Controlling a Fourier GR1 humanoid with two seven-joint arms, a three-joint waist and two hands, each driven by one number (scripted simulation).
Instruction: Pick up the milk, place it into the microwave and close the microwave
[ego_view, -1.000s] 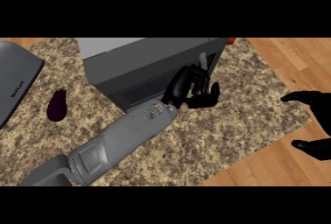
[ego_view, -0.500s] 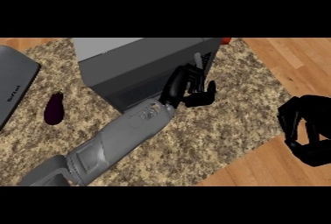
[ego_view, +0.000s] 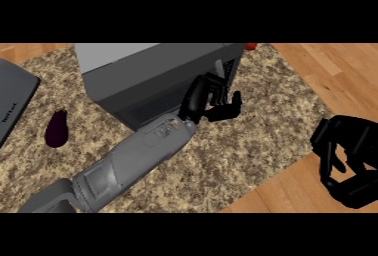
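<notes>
The grey microwave (ego_view: 151, 75) stands at the back of the speckled counter, and its dark front door looks shut against the body. My left hand (ego_view: 210, 100) reaches in from the lower left. Its fingers are bent and lie against the right end of the door, near the control strip. The milk shows nowhere in the head view. My right hand (ego_view: 347, 160) hangs at the right edge over the wooden surface, its fingers loosely bent and holding nothing.
A purple eggplant (ego_view: 55, 128) lies on the counter (ego_view: 244, 145) to the left of my forearm. A dark grey flat object (ego_view: 13, 102) sits at the far left edge. Something small and red (ego_view: 251, 46) peeks out behind the microwave's right corner.
My left hand has stayed on the door's right end as the door stayed flush with the microwave. My right hand has gone from spread out to loosely bent and sunk lower.
</notes>
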